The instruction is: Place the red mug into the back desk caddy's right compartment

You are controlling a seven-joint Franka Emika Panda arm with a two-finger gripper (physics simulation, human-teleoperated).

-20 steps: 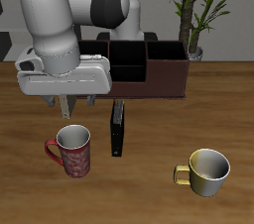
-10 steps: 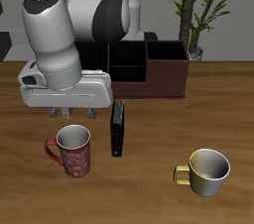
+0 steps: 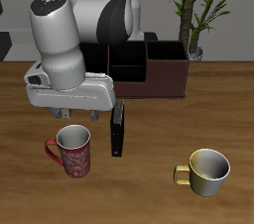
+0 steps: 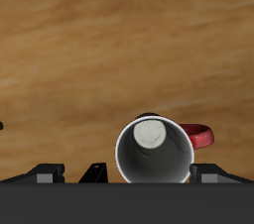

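Note:
The red mug (image 3: 75, 154) stands upright on the wooden table near its front edge, with its red handle pointing away from the black object beside it. My gripper (image 3: 74, 117) hangs just above the mug, open and empty, with one finger over each side of the rim. In the wrist view the mug's grey inside (image 4: 154, 154) lies directly below the gripper (image 4: 127, 174), handle (image 4: 198, 134) to one side. The back desk caddy (image 3: 164, 77), dark brown, stands behind the arm, which partly hides it. Its wide black-lined compartment (image 3: 167, 52) shows at the uncovered end.
A yellow-and-cream mug (image 3: 205, 171) stands near the front edge, apart from the red mug. A thin black slab-like object (image 3: 118, 129) lies between the red mug and the caddy. A potted plant (image 3: 191, 10) stands behind the caddy's end.
My gripper has come down closer to the red mug and its fingers stand about as wide apart as before. The mug has not moved.

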